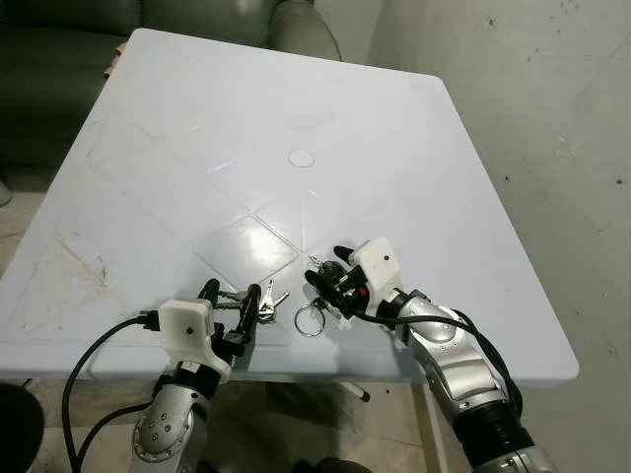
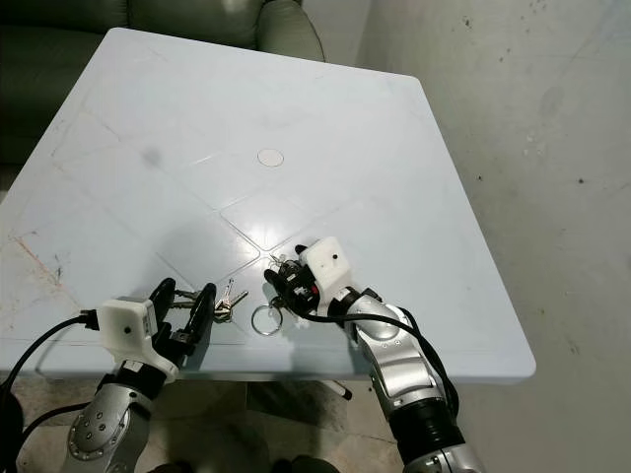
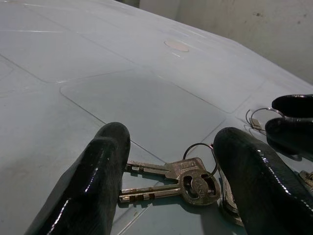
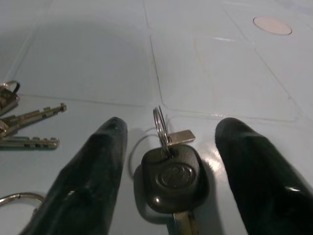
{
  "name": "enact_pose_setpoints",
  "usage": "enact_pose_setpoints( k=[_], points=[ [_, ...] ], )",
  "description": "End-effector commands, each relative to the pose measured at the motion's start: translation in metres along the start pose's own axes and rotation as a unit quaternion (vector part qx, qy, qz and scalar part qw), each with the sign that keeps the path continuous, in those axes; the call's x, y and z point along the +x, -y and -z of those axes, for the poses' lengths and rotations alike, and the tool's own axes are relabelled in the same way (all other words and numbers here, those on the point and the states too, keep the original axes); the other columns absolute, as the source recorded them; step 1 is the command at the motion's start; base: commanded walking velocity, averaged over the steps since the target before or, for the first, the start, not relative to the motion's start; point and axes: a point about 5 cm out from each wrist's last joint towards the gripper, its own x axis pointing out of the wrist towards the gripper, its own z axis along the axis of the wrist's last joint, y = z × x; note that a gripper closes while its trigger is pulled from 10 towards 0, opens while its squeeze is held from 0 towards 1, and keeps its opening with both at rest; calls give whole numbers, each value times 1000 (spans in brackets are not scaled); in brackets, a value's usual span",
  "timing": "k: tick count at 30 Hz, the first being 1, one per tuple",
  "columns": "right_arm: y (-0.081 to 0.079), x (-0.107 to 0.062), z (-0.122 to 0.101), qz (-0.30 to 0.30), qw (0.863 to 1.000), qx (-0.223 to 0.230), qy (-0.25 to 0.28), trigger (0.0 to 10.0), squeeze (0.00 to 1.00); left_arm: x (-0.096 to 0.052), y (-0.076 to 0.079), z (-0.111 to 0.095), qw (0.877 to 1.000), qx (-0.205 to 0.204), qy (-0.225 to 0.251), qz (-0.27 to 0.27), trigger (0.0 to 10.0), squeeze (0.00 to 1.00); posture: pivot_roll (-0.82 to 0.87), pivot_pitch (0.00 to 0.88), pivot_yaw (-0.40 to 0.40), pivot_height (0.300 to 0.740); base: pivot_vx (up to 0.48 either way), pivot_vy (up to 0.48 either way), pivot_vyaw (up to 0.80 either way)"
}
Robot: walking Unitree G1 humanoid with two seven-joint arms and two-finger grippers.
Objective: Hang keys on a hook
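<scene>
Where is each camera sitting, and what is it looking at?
Left eye, right eye: on the head, looking down at the white table, both arms showing.
Left wrist: looks along the left gripper, jaws open round the silver keys.
Right wrist: looks along the right gripper, jaws open round the black car key.
Both wrist views share the silver keys.

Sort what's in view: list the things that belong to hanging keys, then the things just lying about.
Belongs to the job:
- silver keys on the table, between the open fingers of the left hand
- black-headed key with its ring, between the open fingers of the right hand
- loose key ring

Just there:
- pale table
- green sofa
- round cap at the table's centre
</scene>
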Motion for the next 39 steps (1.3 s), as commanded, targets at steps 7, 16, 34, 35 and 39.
enact_pose_setpoints(
  k=[7,16,34,35,39],
  points=[
    [1,0,-7,6,1000,-1,17,0,0,-1,5,0,1000,0,-4,0,10000,0,-80,170,-179,740,0,0,0],
    [1,0,-7,3,1000,-7,13,353,0,-1,4,-1,1000,-1,-3,-2,10000,0,-77,176,-182,740,0,0,0],
    [3,-2,-3,-3,1000,-7,-2,0,0,0,4,-3,1000,-2,0,-3,10000,0,-82,177,-183,740,0,0,0],
    [3,-2,-3,-3,1000,-7,-2,0,0,0,4,-3,1000,-2,0,-3,10000,0,-82,177,-183,740,0,0,0],
    [6,-2,-7,8,1000,-5,14,0,0,2,4,-5,1000,-6,3,-6,10000,0,-84,173,-181,740,0,0,0]
  ],
)
